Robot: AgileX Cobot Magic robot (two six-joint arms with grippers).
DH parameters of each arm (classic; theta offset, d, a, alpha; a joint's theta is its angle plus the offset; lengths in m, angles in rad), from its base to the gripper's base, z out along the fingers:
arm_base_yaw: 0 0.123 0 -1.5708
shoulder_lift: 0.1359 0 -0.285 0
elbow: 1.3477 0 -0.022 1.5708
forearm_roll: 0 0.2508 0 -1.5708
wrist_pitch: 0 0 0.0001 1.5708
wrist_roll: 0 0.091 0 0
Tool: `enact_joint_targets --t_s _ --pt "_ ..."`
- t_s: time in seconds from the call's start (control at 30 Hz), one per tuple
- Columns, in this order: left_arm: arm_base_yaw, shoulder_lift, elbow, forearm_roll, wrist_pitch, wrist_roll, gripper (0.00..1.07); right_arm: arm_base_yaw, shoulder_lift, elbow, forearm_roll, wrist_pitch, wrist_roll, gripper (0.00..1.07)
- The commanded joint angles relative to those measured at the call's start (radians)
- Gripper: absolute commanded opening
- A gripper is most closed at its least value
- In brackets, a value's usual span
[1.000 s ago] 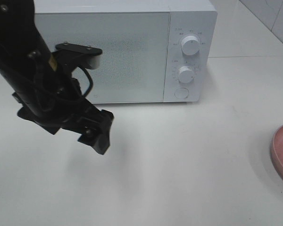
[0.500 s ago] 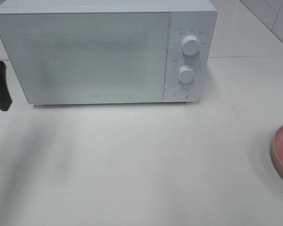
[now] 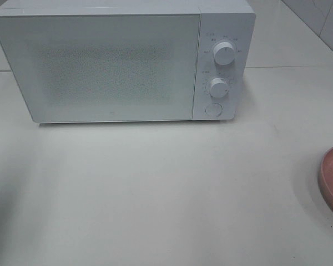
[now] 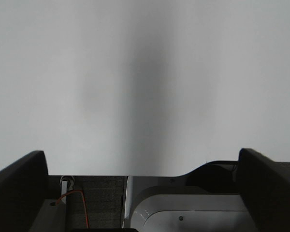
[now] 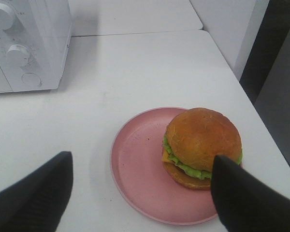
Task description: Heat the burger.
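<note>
The left arm has swung out of sight off to the left. The right gripper (image 5: 140,193), fingers spread wide, hovers over the burger (image 5: 203,145), which sits untouched between them on its pink plate (image 5: 135,164).

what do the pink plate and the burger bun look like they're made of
The pink plate looks like matte plastic or melamine: even colour, dull sheen, though glazed ceramic is possible. The burger has a glossy, uniform bun, so possibly a plastic replica; real bread can't be excluded.
</note>
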Motion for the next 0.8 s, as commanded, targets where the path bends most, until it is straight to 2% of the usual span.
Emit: enact_joint_targets --t_s 0.03,0.1,0.13,0.2,0.33,0.4,0.5,0.57,0.8 --pt "0.002 -0.037 0.031 -0.001 0.013 0.006 0.98 -0.005 -0.025 0.001 -0.005 -0.008 -0.01 0.74" --pt "0.002 -0.133 0.089 0.003 0.012 0.004 0.98 -0.005 -0.025 0.001 -0.005 -0.008 -0.01 0.74" --pt "0.002 -0.133 0.089 0.003 0.012 0.004 0.98 -0.005 -0.025 0.001 -0.005 -0.008 -0.01 0.74" --pt "0.002 -0.251 0.163 0.013 0.011 0.004 0.98 -0.005 -0.025 0.001 -0.005 -0.008 -0.01 0.74" --pt "0.002 -0.349 0.216 0.035 0.011 0.004 0.98 -0.005 -0.025 0.001 -0.005 -0.008 -0.01 0.74" --pt "0.002 -0.46 0.253 0.044 -0.028 0.001 0.98 -0.005 -0.025 0.001 -0.005 -0.008 -0.01 0.74" --pt "0.002 -0.489 0.259 0.044 -0.035 0.001 0.98 -0.005 -0.025 0.001 -0.005 -0.008 -0.01 0.74" --pt "0.002 -0.623 0.27 0.049 -0.048 0.006 0.98 -0.005 -0.025 0.001 -0.005 -0.008 -0.01 0.74" --pt "0.002 -0.764 0.27 0.052 -0.048 0.006 0.98 -0.005 -0.025 0.001 -0.005 -0.008 -0.01 0.74"
